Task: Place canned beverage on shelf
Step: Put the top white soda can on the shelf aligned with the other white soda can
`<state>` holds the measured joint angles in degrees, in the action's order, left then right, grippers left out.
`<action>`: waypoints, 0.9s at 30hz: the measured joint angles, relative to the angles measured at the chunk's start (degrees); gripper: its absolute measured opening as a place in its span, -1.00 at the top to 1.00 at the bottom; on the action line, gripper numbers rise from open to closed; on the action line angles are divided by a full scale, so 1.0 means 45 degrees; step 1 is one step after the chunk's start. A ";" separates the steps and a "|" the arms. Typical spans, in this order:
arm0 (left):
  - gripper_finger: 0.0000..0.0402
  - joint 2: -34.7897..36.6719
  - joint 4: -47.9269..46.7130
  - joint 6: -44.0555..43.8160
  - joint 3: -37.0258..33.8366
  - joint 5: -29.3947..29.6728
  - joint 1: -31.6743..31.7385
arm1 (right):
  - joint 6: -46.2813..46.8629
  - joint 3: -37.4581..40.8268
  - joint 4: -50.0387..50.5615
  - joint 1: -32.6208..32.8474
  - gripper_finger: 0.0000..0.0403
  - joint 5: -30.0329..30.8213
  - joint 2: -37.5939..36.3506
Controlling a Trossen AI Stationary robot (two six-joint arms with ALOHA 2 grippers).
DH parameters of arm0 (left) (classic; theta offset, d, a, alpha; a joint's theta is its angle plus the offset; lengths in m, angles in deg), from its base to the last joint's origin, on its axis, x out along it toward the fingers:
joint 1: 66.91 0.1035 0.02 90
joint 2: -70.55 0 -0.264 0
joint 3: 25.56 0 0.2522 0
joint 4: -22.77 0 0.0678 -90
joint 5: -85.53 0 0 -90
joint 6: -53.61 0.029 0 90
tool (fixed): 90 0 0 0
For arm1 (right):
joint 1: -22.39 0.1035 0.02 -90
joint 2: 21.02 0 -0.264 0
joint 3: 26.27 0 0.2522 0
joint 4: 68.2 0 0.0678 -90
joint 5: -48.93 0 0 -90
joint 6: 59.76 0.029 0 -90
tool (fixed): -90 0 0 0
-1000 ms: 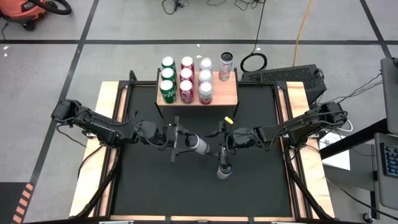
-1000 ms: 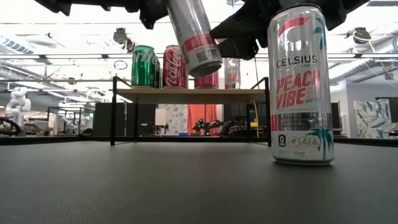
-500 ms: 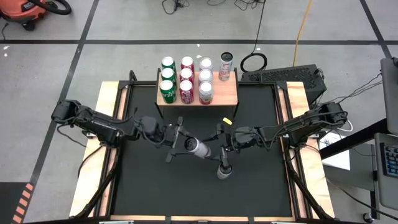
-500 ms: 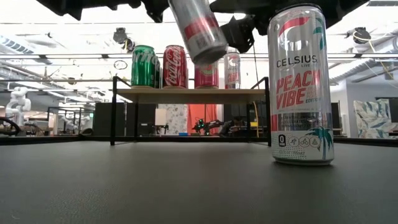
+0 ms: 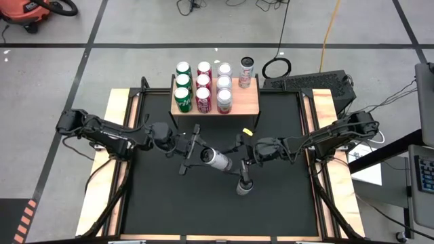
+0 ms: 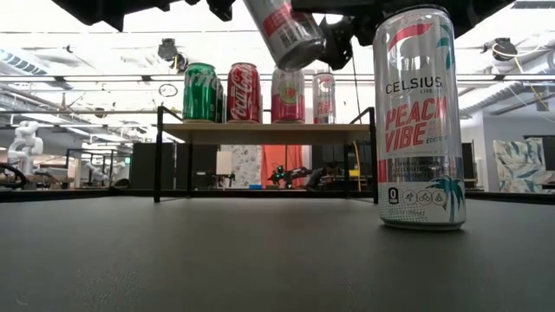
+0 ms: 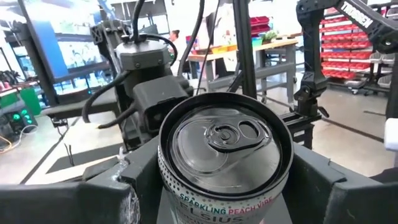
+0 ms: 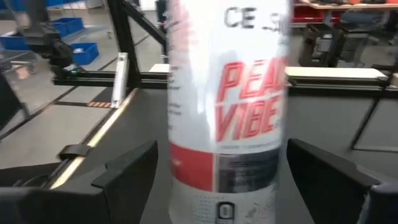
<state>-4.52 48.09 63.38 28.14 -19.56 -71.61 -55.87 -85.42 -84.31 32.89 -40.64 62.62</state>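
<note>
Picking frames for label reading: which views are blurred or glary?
Right wrist view: the tall white Celsius can is smeared, lettering soft. Low view: the standing can's print is crisp, ceiling lights blown out. Left wrist view: the held silver can's lid is sharp, with mild sheen.

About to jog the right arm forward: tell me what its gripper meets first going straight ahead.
The Celsius can held by the left gripper. It hangs dead ahead between the right gripper's open fingers, untouched by them as far as I can see; how near is unclear.

A robotics lab: parts-bin racks (image 7: 357,43), workbenches (image 7: 249,53), taped floor (image 5: 203,45).
</note>
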 joint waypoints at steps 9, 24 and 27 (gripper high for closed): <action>-0.22 0.0000 0.0276 0.0007 0.0000 -0.0044 0.0164 | -0.0013 0.0005 -0.0367 -0.0227 -0.66 -0.0510 0.0000; -0.22 -0.0005 0.0576 0.0046 0.0000 -0.0015 0.0203 | -0.0351 0.0005 -0.0515 -0.0723 -0.53 -0.0843 0.0000; -0.22 -0.0005 0.0674 0.0038 0.0000 0.0229 0.0203 | -0.0353 0.0005 -0.0506 -0.0770 -0.43 -0.1151 0.0000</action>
<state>-4.54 51.12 63.55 28.14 -18.53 -70.70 -57.45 -85.39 -86.58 29.42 -45.82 62.62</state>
